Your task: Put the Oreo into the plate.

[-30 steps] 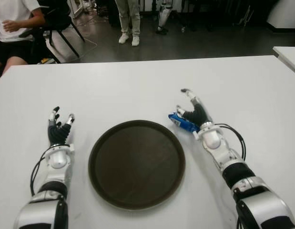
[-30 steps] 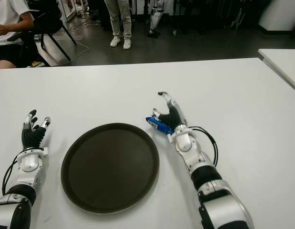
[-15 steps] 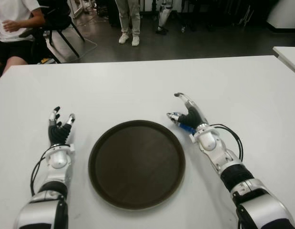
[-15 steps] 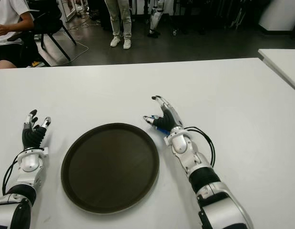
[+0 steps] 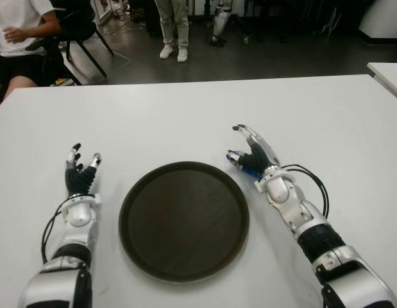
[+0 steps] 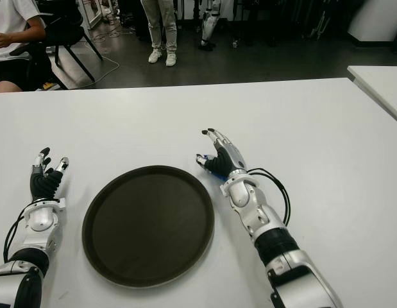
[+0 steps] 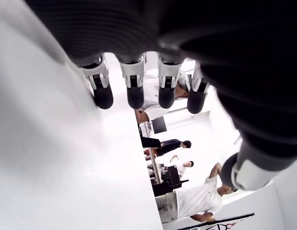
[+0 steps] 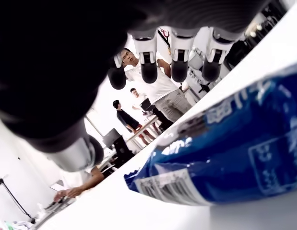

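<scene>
Right hand (image 5: 251, 154) has shifted toward 9 o'clock, closing on the plate (image 5: 184, 220) rim. Its fingers, raised and spread a second ago, have curled lower over the Oreo (image 5: 242, 165). The Oreo pack shows less than before, mostly covered by the palm.

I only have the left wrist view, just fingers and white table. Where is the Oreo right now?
Observer: The Oreo pack lies on the table under the right hand, just outside the plate's right rim.
Operator: Is the right hand gripping it?
Observer: No. In the right wrist view its fingers are spread above the blue pack, not closed on it.
Operator: Anything in the plate?
Observer: The dark round plate holds nothing; the left hand shows beside it on its left, open.
</scene>
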{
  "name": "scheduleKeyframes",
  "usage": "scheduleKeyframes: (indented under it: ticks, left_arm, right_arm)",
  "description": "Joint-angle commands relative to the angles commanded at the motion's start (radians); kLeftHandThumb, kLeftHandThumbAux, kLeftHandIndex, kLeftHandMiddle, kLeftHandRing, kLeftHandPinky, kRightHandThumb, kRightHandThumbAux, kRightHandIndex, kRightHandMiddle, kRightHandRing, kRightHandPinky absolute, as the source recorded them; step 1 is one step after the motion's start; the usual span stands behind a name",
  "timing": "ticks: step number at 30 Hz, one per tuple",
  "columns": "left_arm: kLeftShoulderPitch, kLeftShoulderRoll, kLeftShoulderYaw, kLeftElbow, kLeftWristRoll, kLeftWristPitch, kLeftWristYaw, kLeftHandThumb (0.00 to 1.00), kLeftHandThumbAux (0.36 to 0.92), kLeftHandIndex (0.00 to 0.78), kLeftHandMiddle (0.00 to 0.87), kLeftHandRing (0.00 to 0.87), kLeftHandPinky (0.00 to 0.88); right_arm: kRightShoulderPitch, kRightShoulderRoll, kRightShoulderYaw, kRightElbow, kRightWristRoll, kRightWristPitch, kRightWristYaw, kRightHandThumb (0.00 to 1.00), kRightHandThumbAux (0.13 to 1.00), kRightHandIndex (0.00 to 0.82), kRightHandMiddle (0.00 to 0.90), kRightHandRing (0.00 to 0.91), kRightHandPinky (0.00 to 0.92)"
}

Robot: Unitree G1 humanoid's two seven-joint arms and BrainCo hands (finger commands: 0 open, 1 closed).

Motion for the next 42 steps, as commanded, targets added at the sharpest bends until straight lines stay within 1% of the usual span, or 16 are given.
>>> scheduleKeyframes:
  ticks: [9, 12, 15, 20, 23, 26, 35, 39, 42]
  left_arm:
    - [-0.001, -0.002, 0.002, -0.001, -0.005, 0.001, -0.005, 0.328, 0.590, 0.037, 0.051, 0.016, 0.000]
    - [0.000, 0.001, -0.003, -0.001, 0.001, 0.001, -0.005, 0.309, 0.596, 0.034, 0.042, 0.010, 0.000]
    - [0.000, 0.001, -0.006, -0.001, 0.005, 0.000, -0.002, 0.294, 0.596, 0.031, 0.036, 0.005, 0.000]
    - [0.001, 0.002, -0.007, 0.000, 0.005, -0.001, -0.001, 0.286, 0.589, 0.030, 0.035, 0.003, 0.000]
    - [-0.001, 0.001, -0.006, 0.003, 0.005, 0.001, 0.001, 0.290, 0.583, 0.027, 0.034, 0.002, 0.000]
    - [-0.002, 0.001, -0.006, 0.005, 0.005, 0.000, 0.001, 0.299, 0.582, 0.031, 0.038, 0.004, 0.000]
    - [-0.001, -0.002, -0.007, 0.004, 0.006, -0.004, 0.006, 0.295, 0.578, 0.029, 0.038, 0.005, 0.000]
    - [-0.001, -0.002, -0.006, 0.004, 0.005, -0.002, 0.003, 0.296, 0.582, 0.025, 0.035, 0.004, 0.000]
    - [-0.001, -0.003, -0.006, 0.003, 0.004, 0.000, 0.002, 0.295, 0.584, 0.025, 0.036, 0.004, 0.000]
  right_arm:
    - [0.018, -0.013, 0.026, -0.059, -0.072, 0.093, -0.025, 0.330, 0.641, 0.000, 0.000, 0.000, 0.000]
    - [0.022, -0.024, 0.041, -0.073, -0.109, 0.118, -0.038, 0.350, 0.646, 0.000, 0.000, 0.000, 0.000]
    - [0.027, -0.034, 0.045, -0.084, -0.128, 0.128, -0.045, 0.370, 0.649, 0.000, 0.000, 0.000, 0.000]
    - [0.031, -0.039, 0.048, -0.094, -0.137, 0.138, -0.051, 0.379, 0.648, 0.000, 0.001, 0.000, 0.000]
    - [0.037, -0.051, 0.049, -0.106, -0.150, 0.146, -0.060, 0.372, 0.644, 0.000, 0.000, 0.000, 0.000]
    - [0.040, -0.055, 0.048, -0.114, -0.153, 0.154, -0.062, 0.366, 0.641, 0.000, 0.000, 0.000, 0.000]
    - [0.051, -0.071, 0.047, -0.152, -0.155, 0.194, -0.042, 0.365, 0.639, 0.000, 0.000, 0.000, 0.000]
    - [0.053, -0.079, 0.047, -0.156, -0.154, 0.207, -0.034, 0.348, 0.645, 0.000, 0.000, 0.000, 0.000]
    - [0.055, -0.080, 0.045, -0.158, -0.150, 0.213, -0.031, 0.317, 0.643, 0.000, 0.000, 0.000, 0.000]
